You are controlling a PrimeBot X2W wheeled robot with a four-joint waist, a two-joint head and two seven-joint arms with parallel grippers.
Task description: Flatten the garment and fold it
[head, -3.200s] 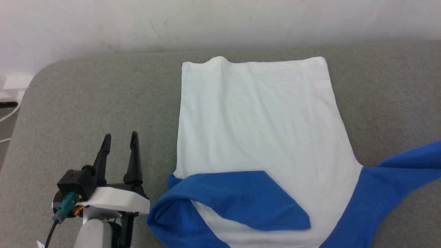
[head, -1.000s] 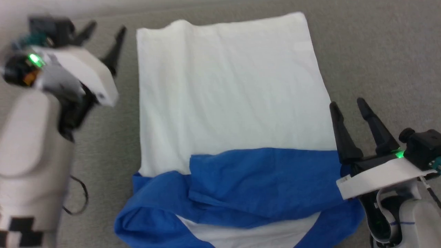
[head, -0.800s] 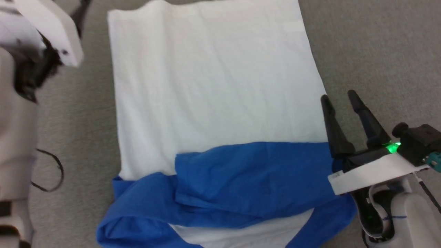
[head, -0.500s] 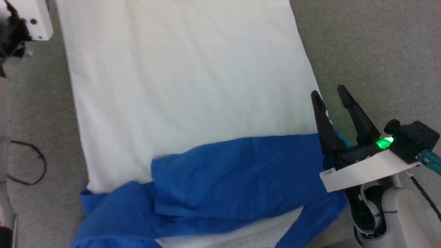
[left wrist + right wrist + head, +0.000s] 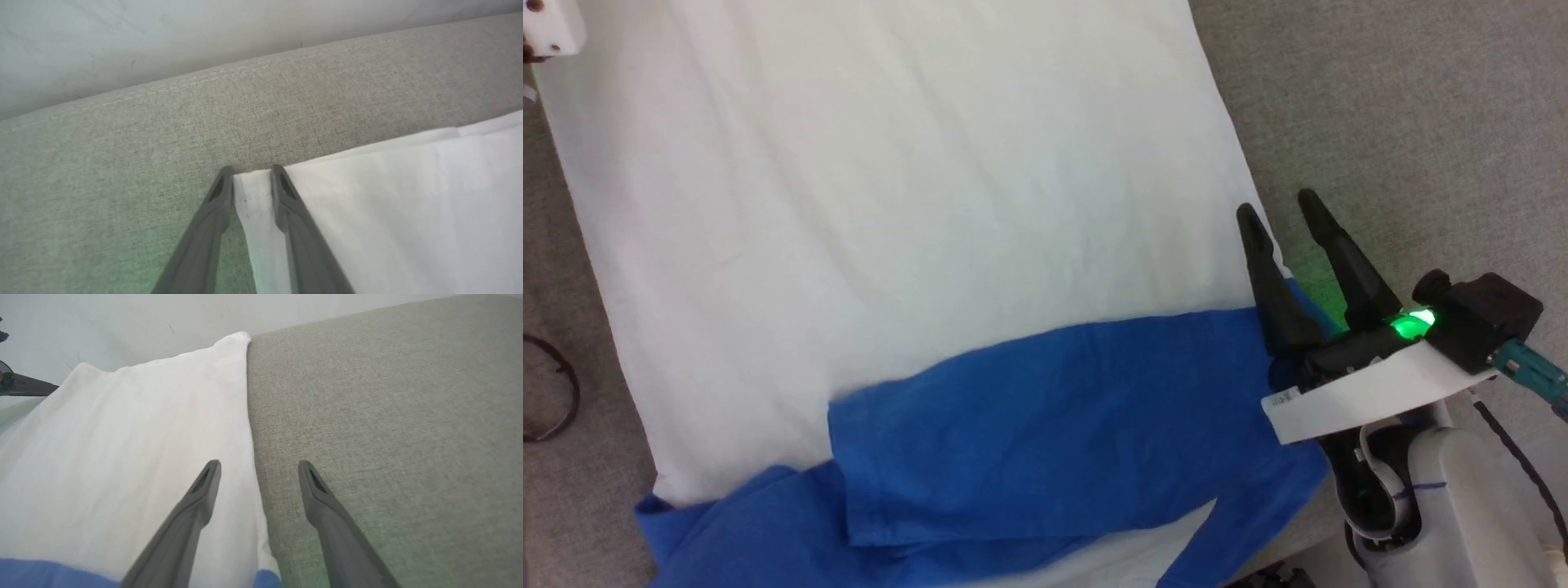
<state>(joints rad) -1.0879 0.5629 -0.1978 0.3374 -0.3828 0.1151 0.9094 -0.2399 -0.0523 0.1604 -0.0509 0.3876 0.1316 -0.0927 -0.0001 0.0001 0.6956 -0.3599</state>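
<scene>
The garment [image 5: 890, 204] lies flat on the grey padded surface, white body spread out. Its blue sleeves [image 5: 1054, 425] are folded across the near part. My right gripper [image 5: 1280, 208] stands open at the garment's right edge. In the right wrist view [image 5: 259, 465] one finger is over white cloth and the other over bare grey. In the left wrist view my left gripper [image 5: 251, 169] straddles the far hem corner of the garment [image 5: 408, 204]. A strip of white cloth lies between its fingers, which are still apart. Its white housing [image 5: 547, 28] shows at the head view's top left.
The grey fabric surface [image 5: 1405, 122] extends to the right of the garment. A pale wall [image 5: 163, 32] rises just behind the surface's stitched far edge. A black cable loop [image 5: 575, 390] hangs at the left.
Since the earliest frame the right sleeve has been laid across the body. The head camera has swung, and the left arm has reached to the far hem corner. The right gripper has come to the right edge.
</scene>
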